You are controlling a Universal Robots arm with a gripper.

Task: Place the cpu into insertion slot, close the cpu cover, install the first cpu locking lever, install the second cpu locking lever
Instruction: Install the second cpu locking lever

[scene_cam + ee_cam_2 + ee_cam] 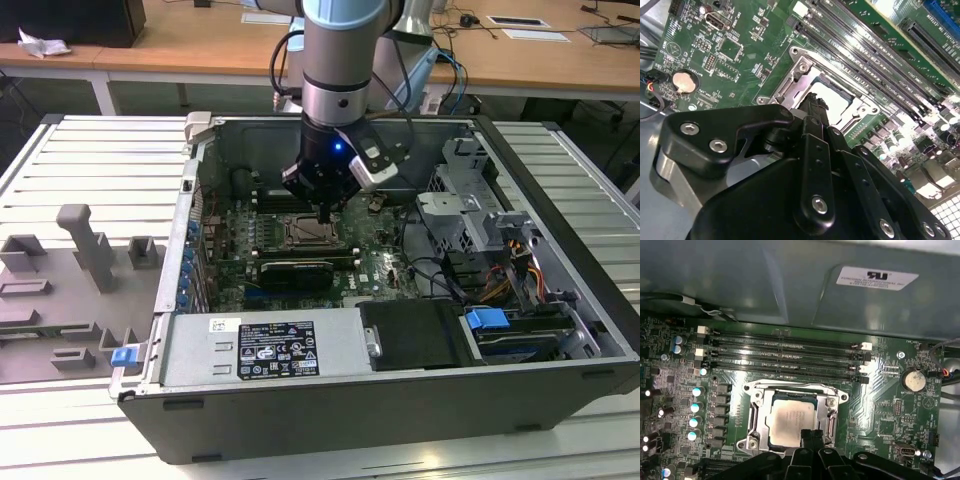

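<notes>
Green circuit board [300,215] lies flat inside an open grey computer case [400,400] on a slatted metal table [90,160] in the exterior view; the arm [340,60] comes straight down into the case and its gripper [324,212] hangs right above the insertion slot [310,234], its tips close to the socket's edge, though whether they touch cannot be told from here; a long black graphics card [296,272] lies just beside the socket on the near side, a metal drive cage [460,190] stands toward the exterior view's right, and grey plastic fixtures [85,250] sit on the table toward the exterior view's left; in the second wrist view the black gripper [816,102] fills the foreground, its fingers [812,115] drawn together into one narrow tip with nothing between them, poised over the edge of the cpu [835,102], which rests pale and flat in the insertion slot [862,117]; the cpu cover [790,85] lies down around it as a silver frame, and a round coin battery [684,81] sits well apart on the board; in the first wrist view the cpu [790,420] sits squarely in the window of the closed cpu cover [757,412], the fingers [812,437] narrow and together at the chip's near edge, holding nothing; long memory slots [785,352] run beside the socket.
</notes>
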